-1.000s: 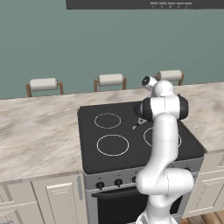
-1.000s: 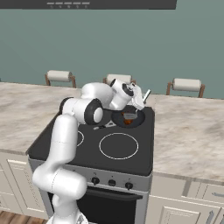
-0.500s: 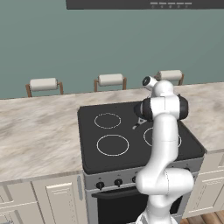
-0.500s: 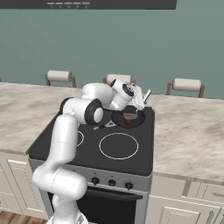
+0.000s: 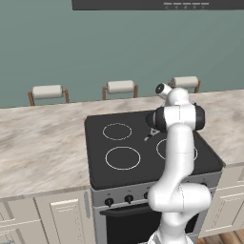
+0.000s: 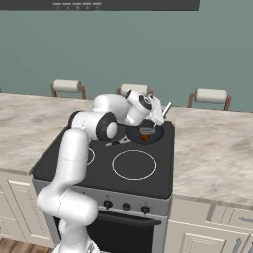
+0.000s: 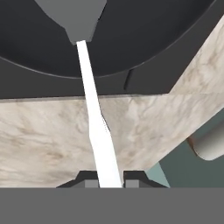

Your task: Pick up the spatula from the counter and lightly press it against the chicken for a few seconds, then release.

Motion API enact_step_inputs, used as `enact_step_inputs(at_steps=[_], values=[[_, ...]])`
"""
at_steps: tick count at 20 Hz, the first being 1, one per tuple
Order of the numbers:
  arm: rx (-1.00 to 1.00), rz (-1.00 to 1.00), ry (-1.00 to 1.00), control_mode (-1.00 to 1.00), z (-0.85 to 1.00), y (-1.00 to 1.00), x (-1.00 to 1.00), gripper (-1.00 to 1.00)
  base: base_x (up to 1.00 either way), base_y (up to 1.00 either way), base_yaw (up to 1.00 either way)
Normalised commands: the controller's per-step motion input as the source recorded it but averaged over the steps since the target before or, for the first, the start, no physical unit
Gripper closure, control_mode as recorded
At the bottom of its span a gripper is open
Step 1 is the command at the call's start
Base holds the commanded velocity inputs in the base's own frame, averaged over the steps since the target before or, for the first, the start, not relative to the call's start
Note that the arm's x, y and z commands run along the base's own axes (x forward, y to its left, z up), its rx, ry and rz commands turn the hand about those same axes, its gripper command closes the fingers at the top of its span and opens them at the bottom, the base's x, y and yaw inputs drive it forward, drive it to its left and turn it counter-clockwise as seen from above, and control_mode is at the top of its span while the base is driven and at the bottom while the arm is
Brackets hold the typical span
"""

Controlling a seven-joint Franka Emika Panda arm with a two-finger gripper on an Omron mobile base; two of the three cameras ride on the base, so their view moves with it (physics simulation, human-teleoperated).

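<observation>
The tool (image 7: 109,178) holds the white spatula (image 7: 94,113) tight, so the picking up is done. The grey blade is down in the black pan (image 7: 153,39), by the brown chicken (image 6: 146,137). I think it is pressing now. Letting go is left.

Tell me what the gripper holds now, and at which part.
The gripper holds the spatula by the end of its white handle.

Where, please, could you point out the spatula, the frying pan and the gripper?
spatula (image 7: 99,131): hand view, middle of its white handle.
frying pan (image 7: 166,35): hand view, its dark inner floor.
gripper (image 7: 110,178): hand view, between the fingertips, shut on the spatula's handle.
</observation>
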Motion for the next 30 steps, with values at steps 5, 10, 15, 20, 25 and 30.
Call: enact_step_inputs(at_steps=[5,10,15,20,25,30], values=[[0.00,0.00,0.00,-1.00,-0.10,0.00,0.00,1.00,0.00,0.00,0.00],[0.00,0.00,0.00,-1.00,-0.06,0.00,0.00,1.00,0.00,0.00,0.00],[0.01,0.01,-0.05,-1.00,0.16,0.03,-0.01,1.00,0.00,0.00,0.00],[0.01,0.02,-0.10,-1.00,0.38,0.03,-0.11,1.00,0.00,0.00,0.00],[0.03,0.02,-0.11,-1.00,0.41,0.03,-0.28,1.00,0.00,0.00,0.00],[0.04,0.02,-0.08,-1.00,0.39,0.02,-0.29,1.00,0.00,0.00,0.00]])
